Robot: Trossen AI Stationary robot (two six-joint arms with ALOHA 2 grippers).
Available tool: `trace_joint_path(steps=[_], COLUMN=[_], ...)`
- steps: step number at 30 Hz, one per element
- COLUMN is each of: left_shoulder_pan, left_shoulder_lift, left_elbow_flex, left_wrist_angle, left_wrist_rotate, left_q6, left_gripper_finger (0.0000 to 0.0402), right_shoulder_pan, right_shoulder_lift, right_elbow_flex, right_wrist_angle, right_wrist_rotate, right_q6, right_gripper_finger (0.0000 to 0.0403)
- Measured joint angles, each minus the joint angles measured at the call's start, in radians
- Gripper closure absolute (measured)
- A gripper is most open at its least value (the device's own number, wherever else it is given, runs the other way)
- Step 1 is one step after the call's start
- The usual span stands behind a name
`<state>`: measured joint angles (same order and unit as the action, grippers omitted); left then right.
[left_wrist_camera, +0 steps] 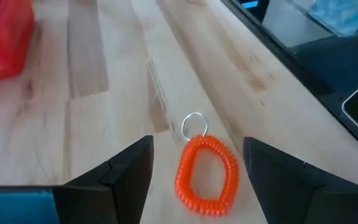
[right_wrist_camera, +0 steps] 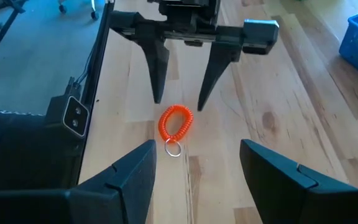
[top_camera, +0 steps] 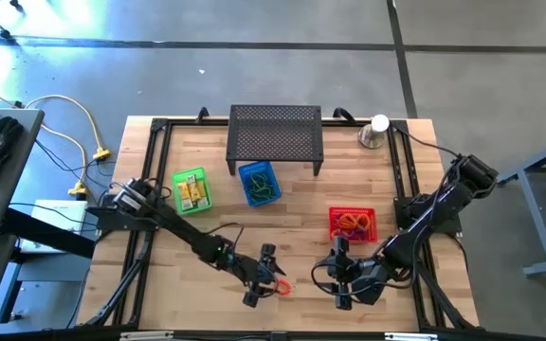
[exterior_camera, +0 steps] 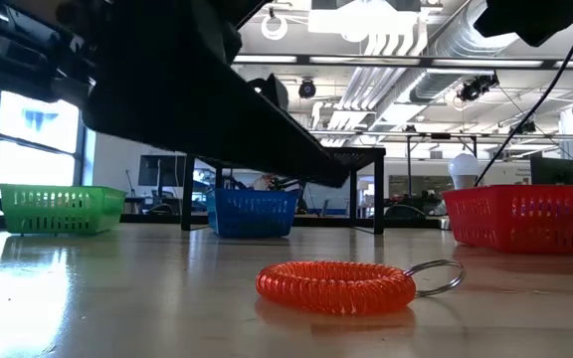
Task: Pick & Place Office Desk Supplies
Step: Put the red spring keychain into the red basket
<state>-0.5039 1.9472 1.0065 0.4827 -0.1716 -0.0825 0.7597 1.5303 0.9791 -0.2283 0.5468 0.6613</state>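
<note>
An orange coil loop [left_wrist_camera: 207, 176] with a silver key ring [left_wrist_camera: 192, 124] lies flat on the wooden table near its front edge. It also shows in the low view [exterior_camera: 334, 285] and the high view [top_camera: 280, 286]. My left gripper [right_wrist_camera: 179, 104] is open and slants down over it. Its two fingers stand on either side of the coil [right_wrist_camera: 176, 123], just above it and apart from it. My right gripper [right_wrist_camera: 197, 144] is open with nothing between its fingers. It hangs above the table to the coil's right [top_camera: 335, 275] and faces my left gripper.
A green basket [top_camera: 176, 180] with yellow packets, a blue basket [top_camera: 245, 172] and a red basket [top_camera: 333, 212] with loops stand mid-table. The black perforated stand [top_camera: 275, 133] and a silver cup with a white ball [top_camera: 375, 131] are at the back. Black frame rails run along the table's sides.
</note>
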Motion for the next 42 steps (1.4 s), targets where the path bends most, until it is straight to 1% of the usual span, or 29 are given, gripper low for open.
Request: trace_joint_path(steps=[9,14,20,26,29,32,34,36,42], left_shoulder_pan=[0.044,0.064,0.074,0.052,0.053,0.053,0.055,0.056,0.057], left_shoulder_lift=[0.041,0.056,0.063,0.082,0.097,0.121,0.127,0.129,0.131], left_elbow_flex=[0.002,0.001,0.001,0.003,0.004,0.005,0.005,0.006,0.004], left_wrist_angle=[0.029,-0.013,-0.039,-0.038,-0.037,-0.055,-0.075,-0.091,-0.092], left_wrist_rotate=[0.088,0.088,0.085,0.065,0.069,0.071,0.068,0.064,0.062], left_q6=[-0.013,-0.040,0.003,0.044,0.037,-0.003,-0.034,-0.058,-0.072], left_gripper_finger=[0.0169,0.0170,0.0170,0.0170,0.0170,0.0173,0.0184,0.0205,0.0290], right_shoulder_pan=[0.001,0.001,0.002,0.014,0.013,0.013,0.011,0.011,0.010], right_shoulder_lift=[0.000,0.000,0.000,0.000,0.000,0.000,0.000,0.000,0.000], right_elbow_flex=[0.000,0.000,0.000,0.000,0.000,0.000,0.000,0.000,0.000], right_wrist_angle=[0.000,0.000,0.000,-0.003,-0.009,-0.009,-0.009,-0.009,-0.008], right_wrist_rotate=[0.000,0.000,0.000,-0.001,0.000,0.001,0.004,0.004,0.004], right_q6=[-0.002,0.004,0.025,0.020,0.019,0.015,0.008,-0.001,-0.003], right_gripper_finger=[0.0182,0.0182,0.0182,0.0182,0.0182,0.0182,0.0182,0.0182,0.0182])
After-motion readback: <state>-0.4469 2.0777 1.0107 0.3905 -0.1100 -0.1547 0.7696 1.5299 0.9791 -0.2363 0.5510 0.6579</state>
